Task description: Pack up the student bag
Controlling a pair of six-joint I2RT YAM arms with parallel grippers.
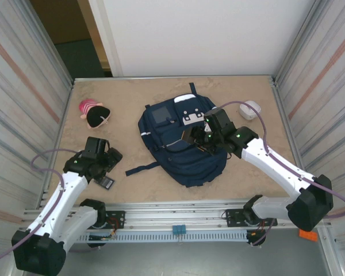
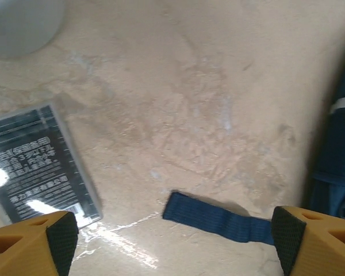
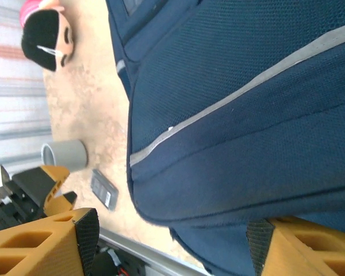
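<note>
**Left wrist:** left fingers (image 2: 29, 247) are spread wide and released, with nothing between them. A clear case (image 2: 37, 167) with a dark printed label lies on the tabletop (image 2: 207, 103), and a loose blue strap (image 2: 215, 217) trails nearby.

**Right wrist:** right fingers (image 3: 34, 241) are parted and gripping nothing, close over the student bag (image 3: 247, 103). This view adds the bag's grey stripe and a grey cylinder (image 3: 66, 154) near the case.

**Top view:** this one gives the layout. The bag lies flat mid-tabletop. A plush toy (image 1: 94, 113) and a white object (image 1: 251, 109) sit well apart from it. We see nothing inside the bag, so we judge packing barely begun, with the loose items left to load.
</note>
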